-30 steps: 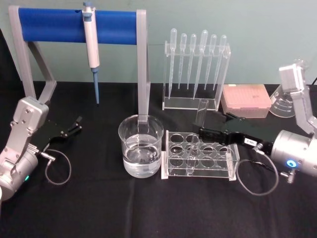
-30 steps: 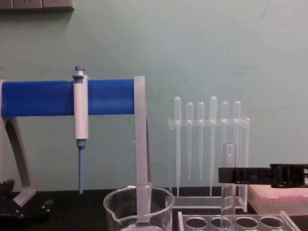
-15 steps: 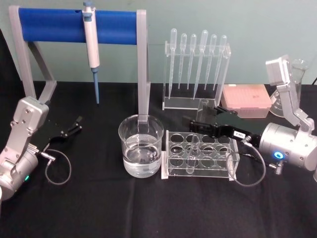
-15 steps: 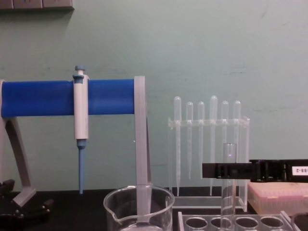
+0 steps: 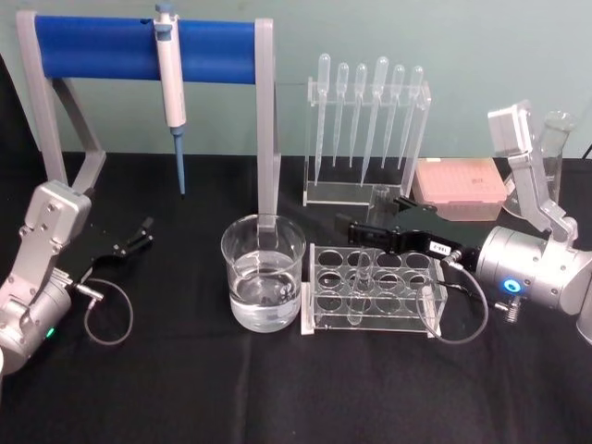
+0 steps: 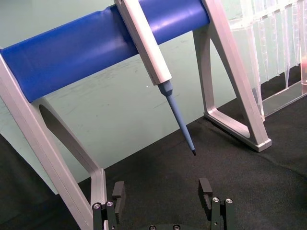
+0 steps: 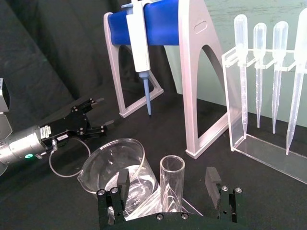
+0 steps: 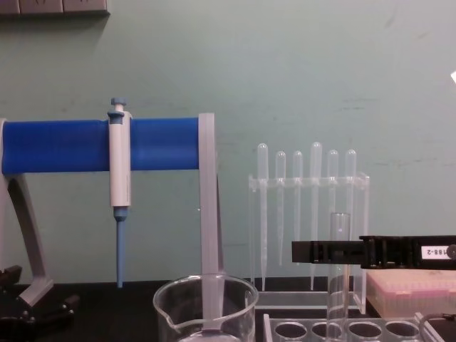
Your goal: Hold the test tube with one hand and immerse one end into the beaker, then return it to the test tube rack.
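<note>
My right gripper point(image 7: 166, 178), reaching in from 3 o'clock above the tube rack point(image 5: 319, 305): jaws spread wide, one on each side of the test tube point(image 8: 339, 228), grasping nothing; the right wrist view shows a gap between the glass and each of the fingers point(image 7: 211, 178), wider on one side than the other. The test tube stands upright in a hole of the rack, its rim rising a little above my flat black jaws, which cross it level in the chest view. At 9 o'clock of the rack, just beside it, stands the beaker point(image 5: 242, 268), part filled with clear liquid. At 12 o'clock of the rack stands a clear stand of droppers point(image 5: 365, 120); toward 2 o'clock lies a pink box point(image 5: 460, 185), near my wrist. Behind the beaker, at its 12 o'clock, rises one grey leg of the blue-barred stand point(image 5: 139, 46) that carries a pipette point(image 5: 169, 79). Toward 6 o'clock of rack and beaker lies bare black table point(image 5: 277, 398). My left gripper point(image 5: 139, 236), far out at 9 o'clock and low over the table, is idle with its jaws released and well apart, touching nothing.
</note>
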